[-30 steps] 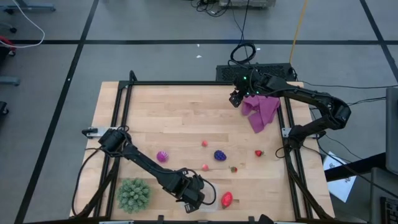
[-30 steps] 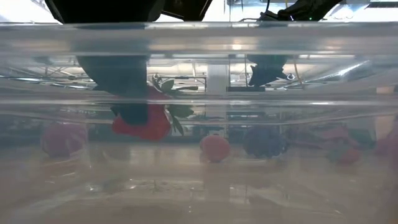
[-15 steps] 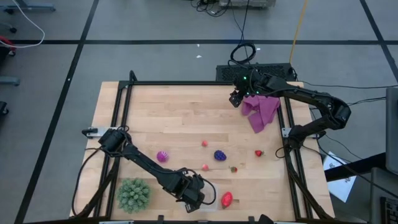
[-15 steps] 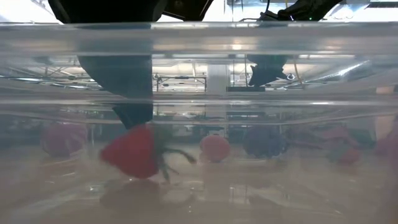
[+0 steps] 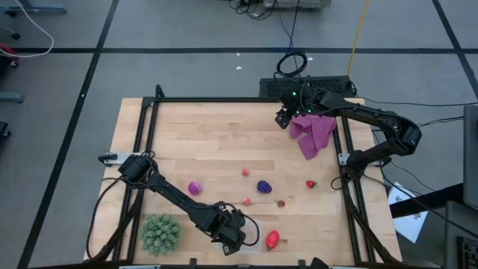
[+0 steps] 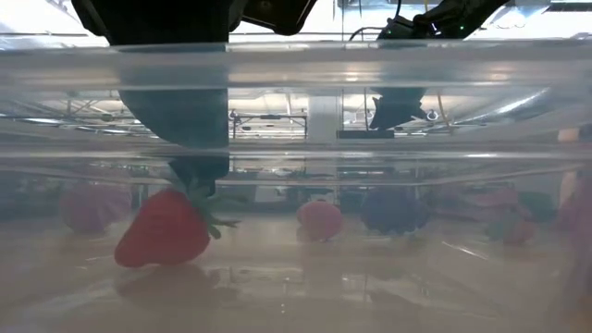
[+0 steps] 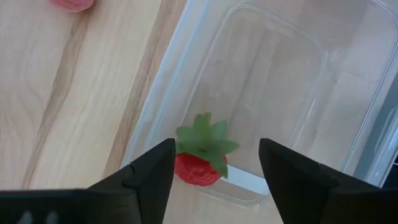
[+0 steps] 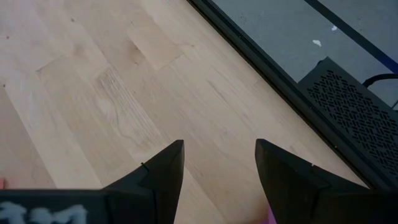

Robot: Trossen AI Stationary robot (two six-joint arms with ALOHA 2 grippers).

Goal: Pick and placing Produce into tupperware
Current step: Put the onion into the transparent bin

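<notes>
Wooden table (image 5: pixel 209 142), clear rectangular tupperware (image 7: pixel 273 81), red green-leafed strawberry (image 7: pixel 198 158) inside

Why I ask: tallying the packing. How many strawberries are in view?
4: one strawberry inside the tupperware below the left gripper, a large strawberry beside it, two small strawberries farther right. Others may be hidden under arms.

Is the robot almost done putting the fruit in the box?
Not nearly. One strawberry lies in the clear box, under the open left claw. Nothing is in hand. A magenta ball, grape bunch and another strawberry wait on the table.
</notes>
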